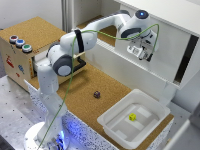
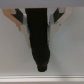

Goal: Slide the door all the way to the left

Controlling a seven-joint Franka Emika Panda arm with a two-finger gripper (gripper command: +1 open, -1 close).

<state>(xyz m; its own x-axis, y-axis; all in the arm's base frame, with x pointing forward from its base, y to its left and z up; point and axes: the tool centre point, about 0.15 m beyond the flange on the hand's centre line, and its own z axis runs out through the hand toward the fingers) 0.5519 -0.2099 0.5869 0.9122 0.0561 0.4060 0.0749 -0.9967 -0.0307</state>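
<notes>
I am holding the tool (image 1: 145,50) up against the face of the door (image 1: 150,42), the white panel in the cabinet (image 1: 176,24) at the exterior view's upper right, probably so it can push the panel sideways. Whether it is touching the door I cannot tell. In the wrist view its fingers (image 2: 16,16) are standing apart, clamped on a dark object, the door (image 2: 67,47) filling the background. Below, the cork-topped table (image 1: 90,82) is carrying a white tray (image 1: 120,127) with a small yellow block (image 1: 132,117) in it, a dark small object (image 1: 96,94), and a wooden box (image 1: 17,57) with coloured buttons.
</notes>
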